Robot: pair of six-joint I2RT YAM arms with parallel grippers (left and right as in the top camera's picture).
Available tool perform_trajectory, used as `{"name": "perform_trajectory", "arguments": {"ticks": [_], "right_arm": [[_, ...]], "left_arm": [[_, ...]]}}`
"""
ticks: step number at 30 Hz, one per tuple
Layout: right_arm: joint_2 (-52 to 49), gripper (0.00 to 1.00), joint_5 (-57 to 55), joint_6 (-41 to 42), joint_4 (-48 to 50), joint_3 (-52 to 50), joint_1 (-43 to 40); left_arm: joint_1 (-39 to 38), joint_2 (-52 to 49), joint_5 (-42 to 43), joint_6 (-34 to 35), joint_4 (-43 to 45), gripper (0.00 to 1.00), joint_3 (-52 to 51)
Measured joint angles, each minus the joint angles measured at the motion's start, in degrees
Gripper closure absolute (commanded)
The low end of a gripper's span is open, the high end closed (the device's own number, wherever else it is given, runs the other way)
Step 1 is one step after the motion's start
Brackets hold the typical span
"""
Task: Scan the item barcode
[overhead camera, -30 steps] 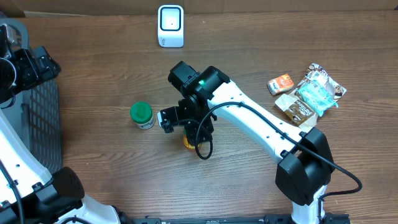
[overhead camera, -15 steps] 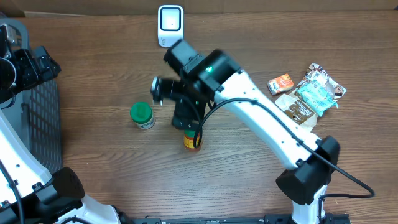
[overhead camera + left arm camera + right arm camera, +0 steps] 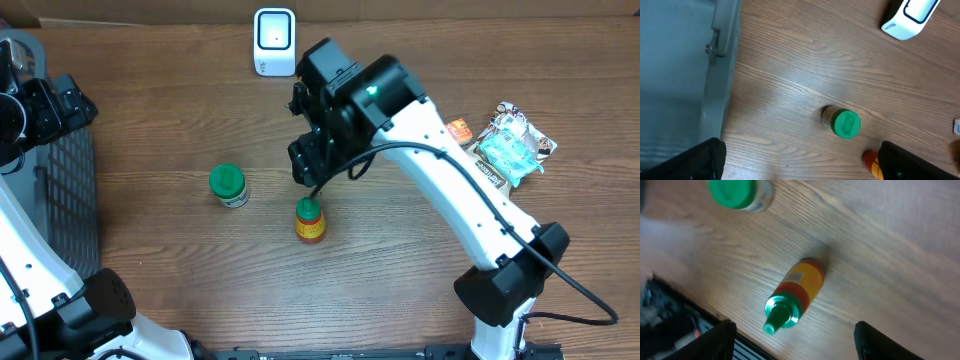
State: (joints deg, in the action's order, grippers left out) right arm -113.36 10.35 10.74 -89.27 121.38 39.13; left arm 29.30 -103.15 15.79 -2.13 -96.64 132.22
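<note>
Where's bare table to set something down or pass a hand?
Bare wood between the scanner and the jar, and along the front edge below the jar and bottle. Crowded at the right by the packets, and the right arm spans from there to the bottle.

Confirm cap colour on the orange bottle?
Green cap on the bottle; clearest in the right wrist view.

The overhead camera looks straight down on the whole table (image 3: pixel 150 110), the left wrist camera down from mid-height at its left, the right wrist camera nearer; all share the green-lidded jar (image 3: pixel 228 183) and bottle (image 3: pixel 310 220).
</note>
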Motion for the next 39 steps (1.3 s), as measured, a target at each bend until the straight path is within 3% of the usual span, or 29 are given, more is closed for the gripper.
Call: {"name": "perform_trajectory", "arguments": {"ticks": [5, 8, 15, 20, 29, 34, 39], "right_arm": [[-0.04, 0.2, -1.68, 11.61, 2.01, -3.72, 0.37], [-0.04, 0.2, -1.99, 14.56, 2.56, -3.98, 0.33], [0.96, 0.19, -3.02, 11.06, 3.91, -3.98, 1.07], [3.76, 0.18, -8.9, 9.7, 2.14, -4.24, 6.75], [4.44, 0.26, -22.56, 18.91, 0.87, -8.35, 17.62], [6.88, 0.25, -30.42, 27.43, 2.86, -16.2, 21.88], [17.14, 0.24, -31.39, 32.28, 12.31, -30.77, 23.93]], "left_arm": [[0.0, 0.0, 0.0, 0.0, 0.0, 0.0, 0.0], [0.0, 0.0, 0.0, 0.0, 0.0, 0.01, 0.0], [0.0, 0.0, 0.0, 0.0, 0.0, 0.0, 0.0], [0.0, 0.0, 0.0, 0.0, 0.0, 0.0, 0.0], [0.0, 0.0, 0.0, 0.0, 0.0, 0.0, 0.0], [0.0, 0.0, 0.0, 0.0, 0.0, 0.0, 0.0], [0.0, 0.0, 0.0, 0.0, 0.0, 0.0, 0.0]]}}
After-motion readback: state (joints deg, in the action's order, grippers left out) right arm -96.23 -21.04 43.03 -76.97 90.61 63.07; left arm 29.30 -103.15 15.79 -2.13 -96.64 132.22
